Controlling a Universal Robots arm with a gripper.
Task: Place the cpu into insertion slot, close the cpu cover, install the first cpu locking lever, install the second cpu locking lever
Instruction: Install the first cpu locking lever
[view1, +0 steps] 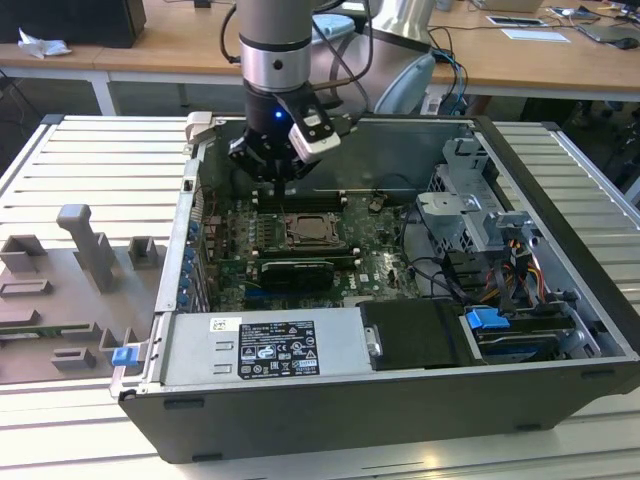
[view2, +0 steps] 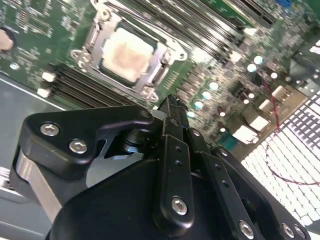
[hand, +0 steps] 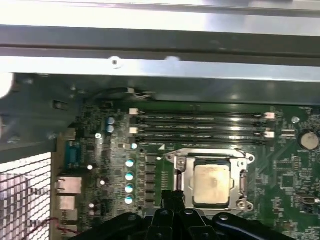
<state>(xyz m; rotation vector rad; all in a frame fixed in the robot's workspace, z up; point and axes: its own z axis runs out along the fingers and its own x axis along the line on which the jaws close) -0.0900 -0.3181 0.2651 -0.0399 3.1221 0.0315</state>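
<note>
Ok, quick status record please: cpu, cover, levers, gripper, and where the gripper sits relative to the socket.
cpu: seated in the insertion slot, metal top facing up
cpu cover: lying flat around the cpu, chip showing through its window
locking levers: latch state cannot be told
gripper: shut, holding nothing, over the green motherboard, tip close to one edge of the cpu cover
computer case: open, lying on its side, motherboard facing up
</note>
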